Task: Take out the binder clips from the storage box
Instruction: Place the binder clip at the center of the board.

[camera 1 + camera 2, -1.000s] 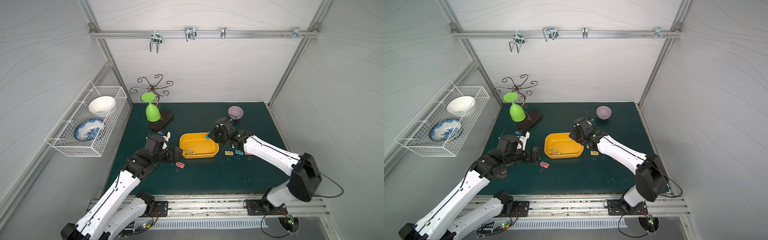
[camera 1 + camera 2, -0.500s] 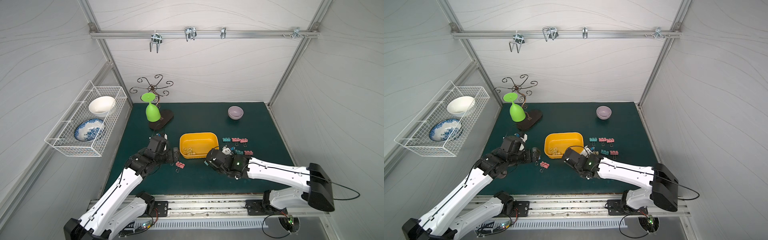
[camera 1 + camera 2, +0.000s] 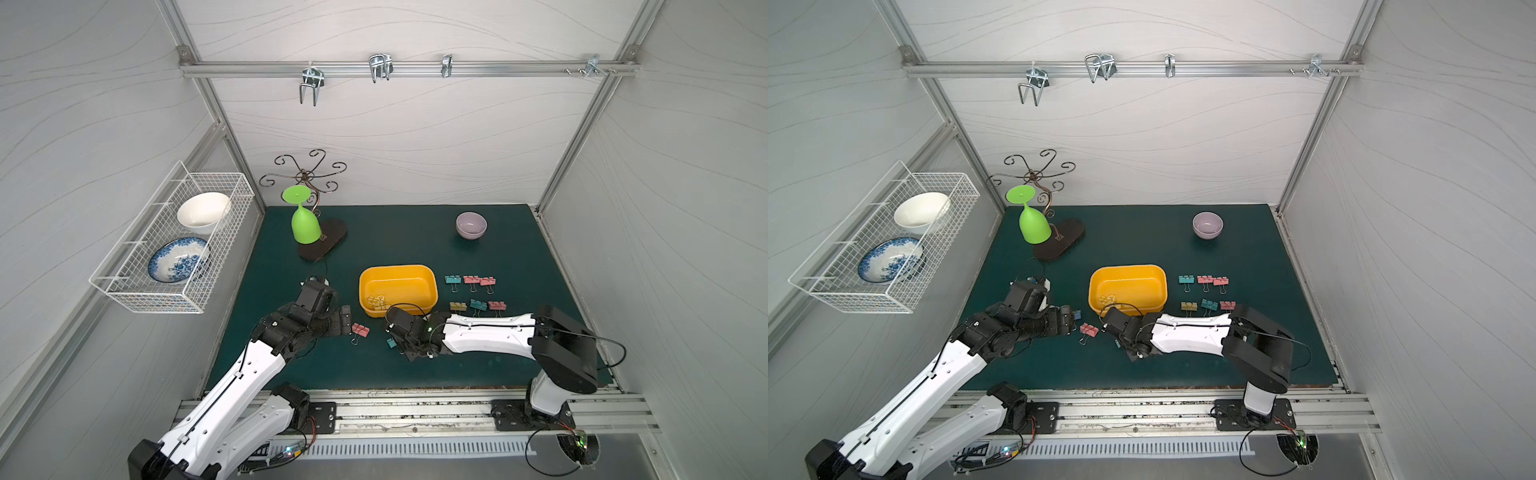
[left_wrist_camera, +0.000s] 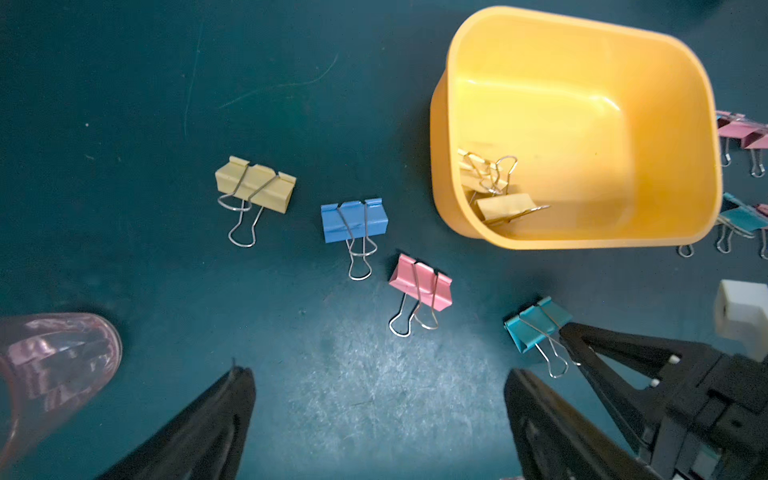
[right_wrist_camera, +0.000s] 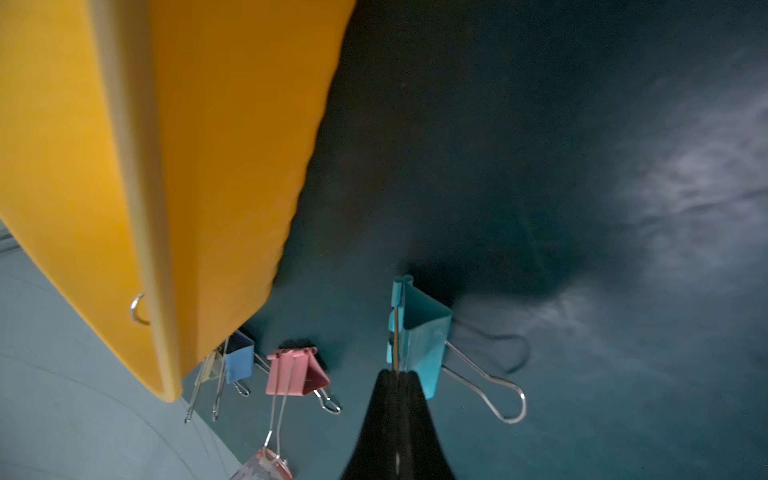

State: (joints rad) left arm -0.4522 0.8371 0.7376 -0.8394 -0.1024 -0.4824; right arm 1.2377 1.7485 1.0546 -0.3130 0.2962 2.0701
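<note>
Right gripper (image 5: 397, 376) pinched shut on one wire handle of a teal binder clip (image 5: 419, 332), down at the green mat (image 3: 395, 232).

The yellow-orange storage box (image 3: 398, 272) sits just beside it, with yellow binder clips (image 4: 496, 195) in one corner. The left gripper (image 4: 374, 395) stands wide and empty near a pink binder clip (image 4: 420, 282) and a blue binder clip (image 4: 353, 220). Six more binder clips (image 3: 471, 279) lie in two rows past the box.

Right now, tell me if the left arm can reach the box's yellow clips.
Probably yes: the left gripper is open beside the storage box, the yellow clips lie uncovered in the corner nearest it, and the right gripper holds a teal clip outside.
</note>
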